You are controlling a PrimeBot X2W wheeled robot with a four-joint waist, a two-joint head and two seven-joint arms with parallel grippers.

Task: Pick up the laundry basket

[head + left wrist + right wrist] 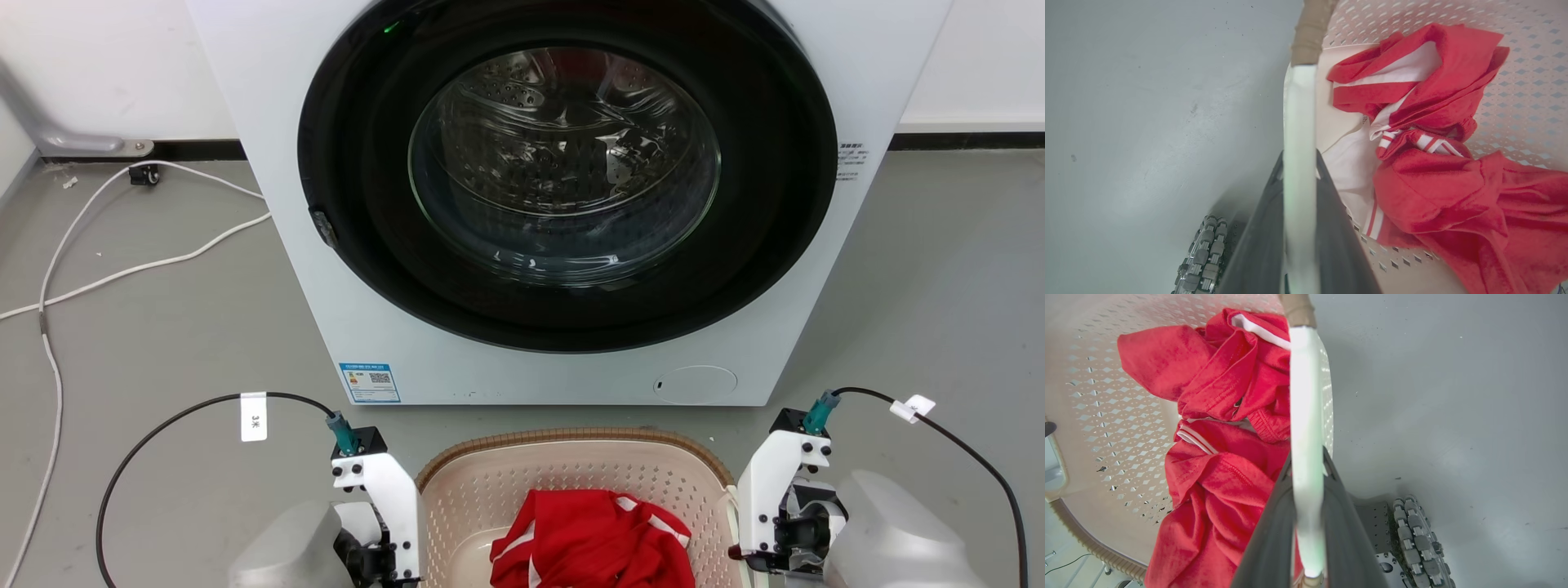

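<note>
The beige perforated plastic laundry basket (pixel 482 490), holding red-and-white cloth (pixel 588 539), lies just before the white front-loading washer (pixel 265 122). The left hand (pixel 1299 161) grasps one white side handle (pixel 1299 106), and the right hand (pixel 1306 457) grasps the other.

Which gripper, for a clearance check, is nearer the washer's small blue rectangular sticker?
Left gripper: close in front of the blue sticker. Right gripper: beyond the beige perforated basket.

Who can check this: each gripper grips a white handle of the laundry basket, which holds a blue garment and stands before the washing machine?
Only the colour is wrong: the left wrist view shows a red garment with white stripes, not blue. Otherwise, the left gripper and right gripper each grip a white handle of the laundry basket before the washing machine.
</note>
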